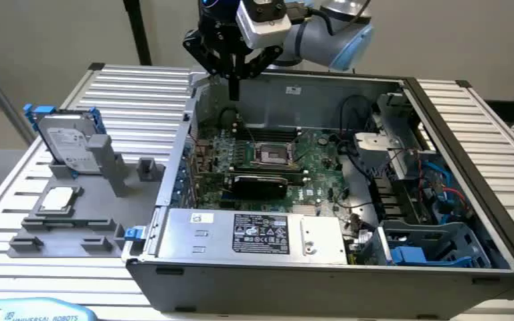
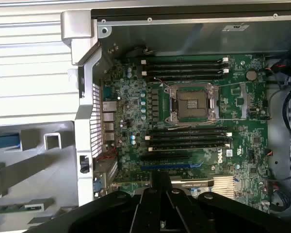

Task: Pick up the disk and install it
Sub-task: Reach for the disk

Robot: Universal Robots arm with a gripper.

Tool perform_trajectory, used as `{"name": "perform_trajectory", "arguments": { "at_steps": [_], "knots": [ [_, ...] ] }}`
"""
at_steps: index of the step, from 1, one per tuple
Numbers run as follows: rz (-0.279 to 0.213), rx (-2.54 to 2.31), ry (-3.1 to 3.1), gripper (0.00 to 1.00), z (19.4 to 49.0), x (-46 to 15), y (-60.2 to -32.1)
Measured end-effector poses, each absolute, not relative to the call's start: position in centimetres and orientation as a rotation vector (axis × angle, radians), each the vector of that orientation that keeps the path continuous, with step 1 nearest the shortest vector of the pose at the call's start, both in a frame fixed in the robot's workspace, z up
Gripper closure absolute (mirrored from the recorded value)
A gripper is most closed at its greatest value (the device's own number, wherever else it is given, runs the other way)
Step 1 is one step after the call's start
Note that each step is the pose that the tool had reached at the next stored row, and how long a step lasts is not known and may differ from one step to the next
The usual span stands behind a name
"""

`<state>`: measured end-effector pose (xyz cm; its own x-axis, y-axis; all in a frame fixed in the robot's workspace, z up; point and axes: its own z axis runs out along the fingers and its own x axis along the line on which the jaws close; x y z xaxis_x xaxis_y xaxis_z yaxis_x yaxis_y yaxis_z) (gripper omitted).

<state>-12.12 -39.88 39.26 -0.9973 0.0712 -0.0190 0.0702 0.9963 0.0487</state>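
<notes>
Black fingers of the hand (image 2: 161,187) sit closest, pressed together with nothing between them, pointing down over the Dell motherboard (image 2: 184,121) and its open, empty processor socket (image 2: 193,104). Seen from across the room, the hand (image 1: 235,90) hangs above the far wall of the open computer case (image 1: 328,90), well clear of the board. The disk (image 1: 69,144) is well apart from it, on the exterior view's left. It leans nearly upright in a grey stand (image 1: 105,180) on the slatted metal surface (image 1: 141,87), framed in blue plastic, white label facing out. A small square processor chip (image 1: 56,198) lies on the stand's lower tray, just in front of the disk. Inside the case, a blue drive cage (image 1: 427,244) sits at the near corner on the exterior view's right, near the silver power supply (image 1: 257,234). To my eye the pick-up has not begun, since nothing is held. Taking the disk would call for the hand over at the stand, fingers spread wide enough to take its edges
</notes>
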Motion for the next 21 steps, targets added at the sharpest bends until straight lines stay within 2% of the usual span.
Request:
{"name": "perform_trajectory", "arguments": {
  "at_steps": [15,21],
  "knots": [
    [0.075,0.111,3.118,0.89,39.3,-12.2,-39.9],
    [0.078,0.11,3.118,0.89,39.3,-14.5,-39.9]
  ]
}}
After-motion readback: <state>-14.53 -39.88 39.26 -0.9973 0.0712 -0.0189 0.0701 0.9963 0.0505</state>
